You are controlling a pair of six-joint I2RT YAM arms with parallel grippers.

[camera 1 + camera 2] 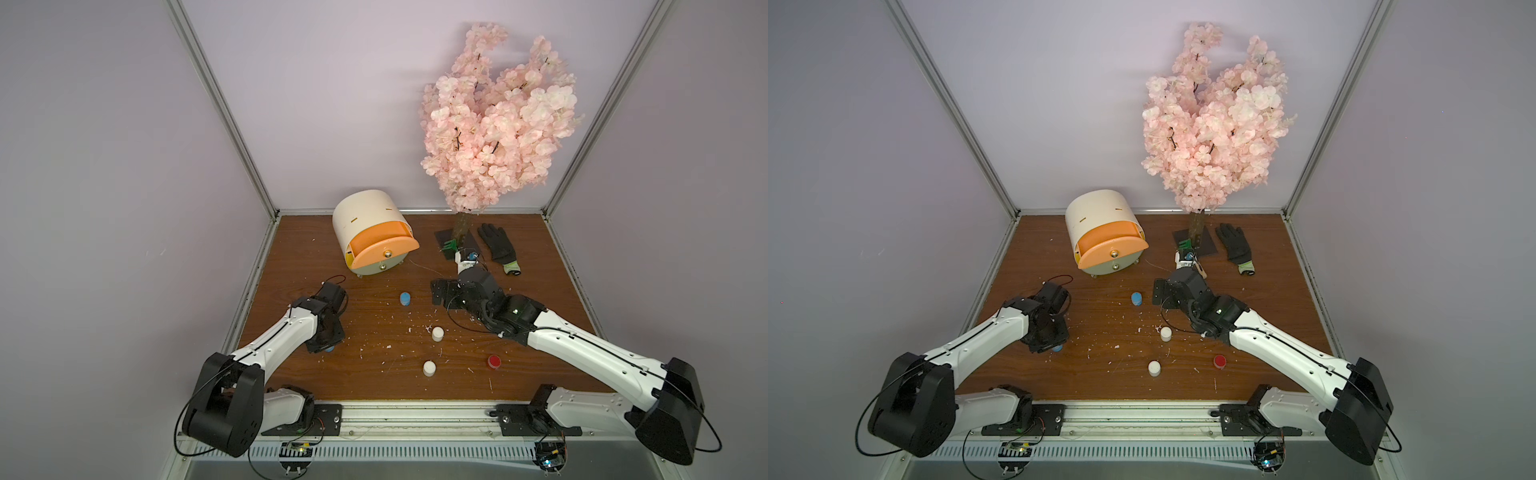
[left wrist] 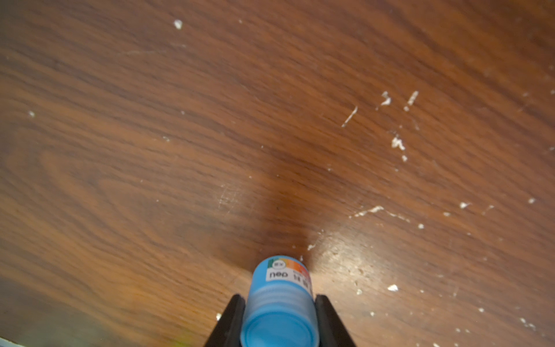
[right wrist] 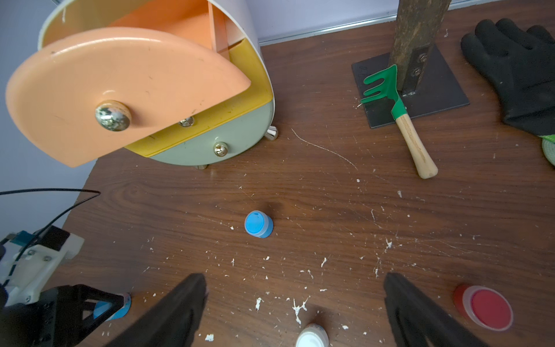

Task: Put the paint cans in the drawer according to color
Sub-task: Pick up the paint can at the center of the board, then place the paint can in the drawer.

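soft even light, blurred near foreground

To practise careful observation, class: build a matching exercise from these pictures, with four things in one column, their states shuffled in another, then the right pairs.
1 peach drawer
2 left gripper
3 right gripper
4 red paint can

A open, empty
B pulled out
C standing on the table
D shut on a blue paint can

Pairs: 1-B, 2-D, 3-A, 4-C
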